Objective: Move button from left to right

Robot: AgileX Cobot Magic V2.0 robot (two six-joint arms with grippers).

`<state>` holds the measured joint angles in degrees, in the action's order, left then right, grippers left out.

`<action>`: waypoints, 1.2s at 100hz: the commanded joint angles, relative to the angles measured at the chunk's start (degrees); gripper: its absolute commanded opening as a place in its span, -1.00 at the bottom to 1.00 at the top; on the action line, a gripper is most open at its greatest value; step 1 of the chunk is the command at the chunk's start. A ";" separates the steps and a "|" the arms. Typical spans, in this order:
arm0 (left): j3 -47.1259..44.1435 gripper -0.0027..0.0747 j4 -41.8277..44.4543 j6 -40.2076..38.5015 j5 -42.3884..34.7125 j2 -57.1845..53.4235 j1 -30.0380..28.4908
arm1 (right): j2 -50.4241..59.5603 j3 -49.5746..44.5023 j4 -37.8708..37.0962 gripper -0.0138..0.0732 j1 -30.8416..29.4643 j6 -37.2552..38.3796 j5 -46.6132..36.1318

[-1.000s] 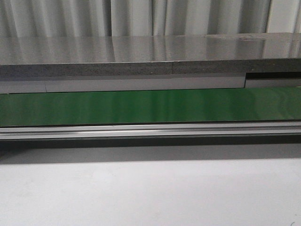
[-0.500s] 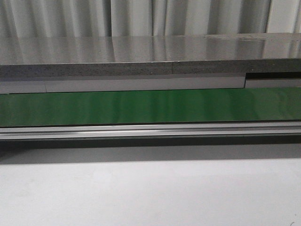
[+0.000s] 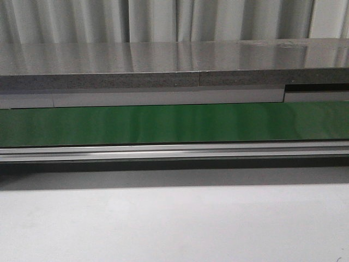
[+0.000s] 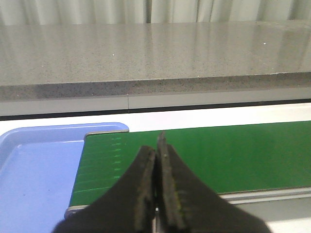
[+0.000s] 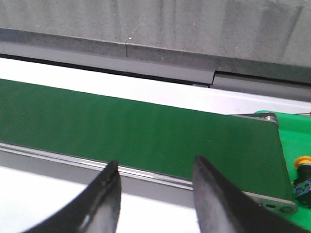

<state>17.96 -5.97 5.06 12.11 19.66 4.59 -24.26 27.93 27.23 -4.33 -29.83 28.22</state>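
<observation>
A button (image 5: 303, 162) with a yellow cap on a black body shows only at the edge of the right wrist view. It lies on a bright green surface (image 5: 294, 133) just past the right end of the green belt (image 5: 121, 126). My right gripper (image 5: 155, 163) is open and empty, by the belt's near rail, well apart from the button. My left gripper (image 4: 156, 145) is shut with nothing between its fingers, over the left end of the belt (image 4: 233, 150). In the front view the belt (image 3: 174, 123) carries nothing, and neither gripper shows there.
A blue tray (image 4: 34, 170) sits beside the belt's left end. A grey stone-like ledge (image 3: 174, 68) runs behind the belt. An aluminium rail (image 3: 174, 152) edges the belt's near side, with the white table (image 3: 174, 224) in front. A small blue part (image 5: 302, 189) lies near the button.
</observation>
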 commanded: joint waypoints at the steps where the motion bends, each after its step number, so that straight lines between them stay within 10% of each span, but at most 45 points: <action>1: 1.70 -0.98 -0.55 0.03 -5.17 0.32 0.46 | 0.40 1.53 1.37 -0.04 0.07 -0.07 -3.36; 39: 1.70 -0.98 -0.55 0.03 -5.17 0.32 0.46 | 0.40 1.53 1.37 -0.85 0.07 -0.07 -3.10; 120: 1.70 -0.98 -0.55 0.03 -5.17 0.32 0.46 | 0.40 1.53 2.17 -0.84 0.07 -0.07 -3.34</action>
<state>17.96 -5.97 5.06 12.11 19.66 4.59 -23.56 27.93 27.72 -4.33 -29.83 28.64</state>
